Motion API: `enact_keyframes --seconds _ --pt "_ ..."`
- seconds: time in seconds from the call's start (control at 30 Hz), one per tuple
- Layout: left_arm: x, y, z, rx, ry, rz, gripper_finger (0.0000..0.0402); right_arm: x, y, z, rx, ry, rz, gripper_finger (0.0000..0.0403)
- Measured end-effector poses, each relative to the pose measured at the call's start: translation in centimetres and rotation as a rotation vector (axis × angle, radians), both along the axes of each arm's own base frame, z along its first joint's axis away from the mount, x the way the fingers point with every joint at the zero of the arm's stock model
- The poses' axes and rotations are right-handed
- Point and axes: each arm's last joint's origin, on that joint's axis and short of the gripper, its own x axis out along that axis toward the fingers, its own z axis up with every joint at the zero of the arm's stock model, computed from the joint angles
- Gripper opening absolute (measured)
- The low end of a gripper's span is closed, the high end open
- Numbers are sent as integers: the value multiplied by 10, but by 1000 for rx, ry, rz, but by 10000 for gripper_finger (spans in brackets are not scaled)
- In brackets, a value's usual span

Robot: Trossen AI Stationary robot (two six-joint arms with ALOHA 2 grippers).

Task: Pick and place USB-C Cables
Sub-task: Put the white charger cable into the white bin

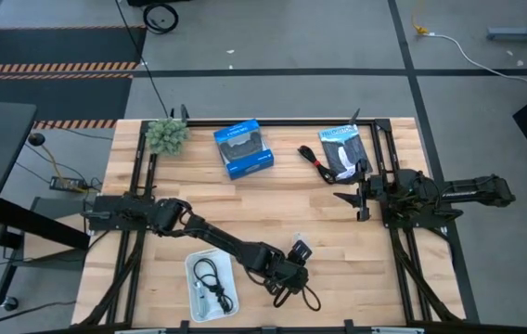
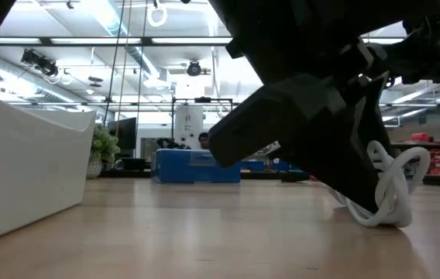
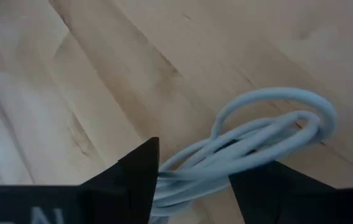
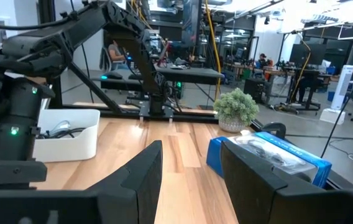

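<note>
My two arms are matte black, built of chunky jointed segments. The left gripper (image 3: pixel 192 180) ends in two flat, wedge-shaped black fingers (image 3: pixel 136 174); white lettering shows along its housing at the lower left of the frame. The right gripper (image 4: pixel 189 180) has the same dark angular fingers (image 4: pixel 142 171).

— What sits on the table (image 1: pixel 273 199)?
— At the far edge, a small plant (image 1: pixel 165 135), a blue box (image 1: pixel 243 149) and a black-and-blue packet (image 1: pixel 344 151), with a red-and-black cable (image 1: pixel 314 164) just beside the packet.
— And the near side?
— A white bin (image 1: pixel 212 286) holding cables, and a white cable (image 3: pixel 257 140) on the wood beside it, probably a loose coil.
</note>
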Motion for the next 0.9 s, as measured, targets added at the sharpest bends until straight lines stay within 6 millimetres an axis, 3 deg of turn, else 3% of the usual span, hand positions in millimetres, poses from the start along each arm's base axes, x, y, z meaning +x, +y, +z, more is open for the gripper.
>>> enact_keyframes --seconds 0.33,0.5,0.7,0.9 --pt "-2 0 1 9 6 17 87 0 0 1 0 -6 0 169" --pt "-4 0 14 15 -25 57 42 0 0 1 0 -6 0 169" --pt "-12 4 57 -65 -76 96 20 0 0 1 0 -5 0 169" --pt "-35 11 101 -162 -6 109 44 0 0 0 0 -5 0 169"
